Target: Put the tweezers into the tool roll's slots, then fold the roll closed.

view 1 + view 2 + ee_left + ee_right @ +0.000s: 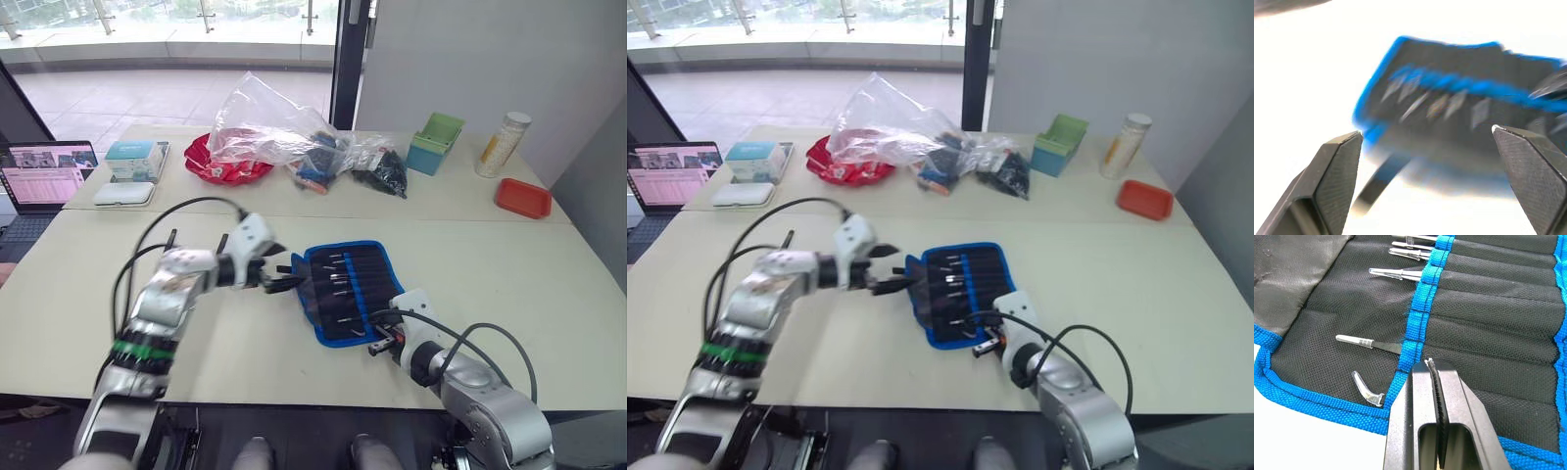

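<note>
On the left, the left pincer [279, 277] stands wide open, its fingers just beside the left edge of the roll [345, 290]. The roll lies unfolded in the middle of the surface [549, 264], and some of the tweezers [1369, 342] already sit in the slots [1488, 352], with only their tips showing past the blue stripe. On the right, the right pincer [1436, 382] is closed and empty, its tip resting over the stripe near the roll's front corner.

The step in hand seems to be putting the tweezers into the slots, with two still on the table to the left. To do the fold well afterwards, the left pincer should take the blue border itself, not the thin strap [1376, 183] that hangs beside it, and lift it over slowly. The right pincer should press the roll down, so the roll does not slide and the tweezers stay inside.
</note>
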